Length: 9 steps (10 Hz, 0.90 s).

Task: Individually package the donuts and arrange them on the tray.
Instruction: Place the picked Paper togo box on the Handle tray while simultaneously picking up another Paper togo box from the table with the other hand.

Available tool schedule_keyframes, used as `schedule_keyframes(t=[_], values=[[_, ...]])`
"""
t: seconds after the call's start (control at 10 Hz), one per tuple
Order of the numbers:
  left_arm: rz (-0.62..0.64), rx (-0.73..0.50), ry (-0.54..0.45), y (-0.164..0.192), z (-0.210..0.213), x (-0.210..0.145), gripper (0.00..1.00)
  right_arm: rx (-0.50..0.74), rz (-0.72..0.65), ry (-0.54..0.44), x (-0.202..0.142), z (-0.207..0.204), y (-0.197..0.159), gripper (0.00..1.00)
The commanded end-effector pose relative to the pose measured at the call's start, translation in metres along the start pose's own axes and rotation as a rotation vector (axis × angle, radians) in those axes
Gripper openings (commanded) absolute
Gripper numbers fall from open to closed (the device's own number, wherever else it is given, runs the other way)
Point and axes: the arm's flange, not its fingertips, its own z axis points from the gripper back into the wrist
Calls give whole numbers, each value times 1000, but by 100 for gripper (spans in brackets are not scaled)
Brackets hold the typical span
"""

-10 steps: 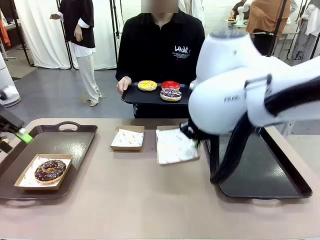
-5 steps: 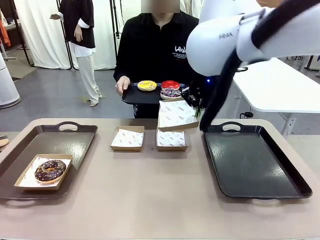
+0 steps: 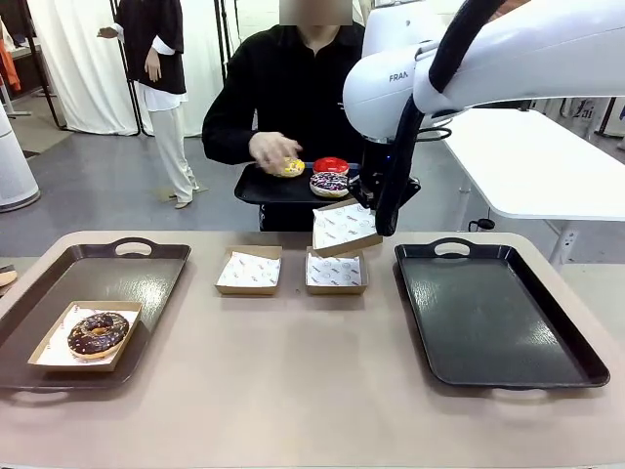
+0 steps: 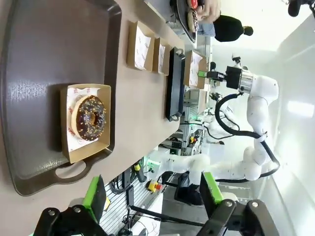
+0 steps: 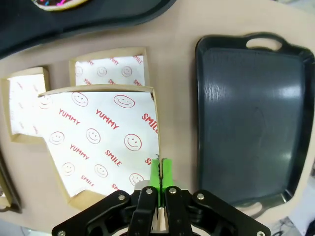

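My right gripper [image 3: 369, 217] [image 5: 160, 173] is shut on the rim of a paper-lined cardboard box [image 3: 344, 228] [image 5: 98, 142]. It holds the box tilted in the air, just below the black tray [image 3: 264, 191] that the person carries. On that tray lie a yellow-iced donut [image 3: 292, 168] under the person's hand [image 3: 271, 150], a red-iced donut [image 3: 331, 164] and a sprinkled dark donut [image 3: 329, 183]. A chocolate donut [image 3: 98, 333] [image 4: 88, 118] lies boxed on the brown tray [image 3: 156, 278] [image 4: 39, 59] at the left. My left gripper [image 4: 152, 194] hangs open high up, off to the side of that tray.
Two open boxes [image 3: 248, 271] [image 3: 335, 273] stand side by side at mid-table. A black tray [image 3: 498, 313] [image 5: 251, 123] with nothing on it lies at the right. A white table [image 3: 537, 166] stands behind it.
My right arm has lifted the box off the table and up toward the person's tray. The person's hand has moved from the tray's edge onto the yellow-iced donut.
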Motion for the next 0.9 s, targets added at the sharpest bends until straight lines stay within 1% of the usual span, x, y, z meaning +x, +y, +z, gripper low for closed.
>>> schedule_keyframes(t=[0.0,0.2,0.3,0.4,0.8], values=[[64,-29,-58,0,5,8,100,-15,-11,4,13,3,8,0],[98,-36,-87,6,6,5,100,-8,9,5,15,-1,7,0],[99,-25,-94,5,6,3,100,3,-3,6,10,-4,4,0],[70,-25,-54,10,7,3,100,3,-3,6,10,-4,4,0],[70,-25,-54,10,7,3,100,3,-3,6,10,-4,4,0]])
